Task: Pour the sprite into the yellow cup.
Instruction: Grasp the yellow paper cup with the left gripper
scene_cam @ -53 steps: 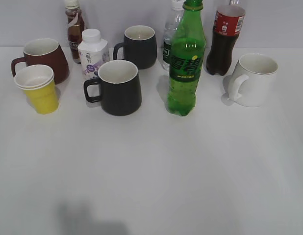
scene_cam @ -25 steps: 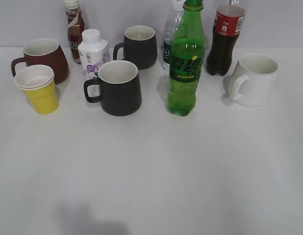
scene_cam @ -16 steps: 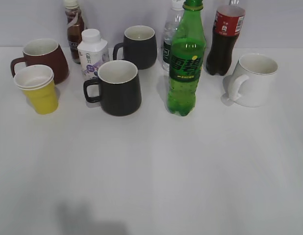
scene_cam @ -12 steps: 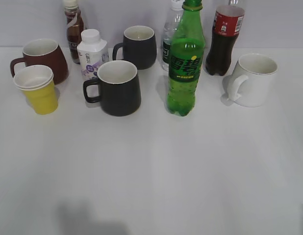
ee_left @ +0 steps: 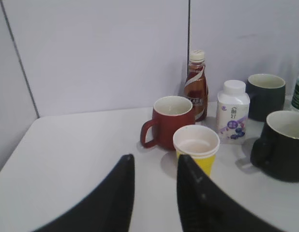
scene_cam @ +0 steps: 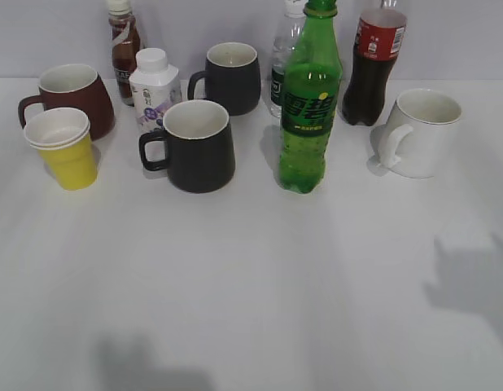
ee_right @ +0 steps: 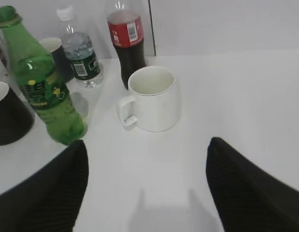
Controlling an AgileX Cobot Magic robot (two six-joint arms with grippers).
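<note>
The sprite [scene_cam: 308,114], a tall green bottle with a green cap, stands upright at the table's middle back. It also shows at the left of the right wrist view [ee_right: 43,92]. The yellow cup [scene_cam: 68,159], with a white rim and white inside, stands at the far left in front of a brown-red mug. In the left wrist view the yellow cup [ee_left: 207,164] is just beyond my open, empty left gripper [ee_left: 155,159]. My right gripper [ee_right: 147,145] is wide open and empty, short of the bottle. Neither gripper shows in the exterior view.
A brown-red mug [scene_cam: 76,98], two black mugs [scene_cam: 199,151] [scene_cam: 234,77] and a white mug [scene_cam: 422,130] stand around. A cola bottle [scene_cam: 373,65], a water bottle [scene_cam: 280,57], a white milk bottle [scene_cam: 154,85] and a brown drink bottle [scene_cam: 123,49] line the back.
A dark shadow has appeared on the table at the right front. The bottles and cups have not moved.
</note>
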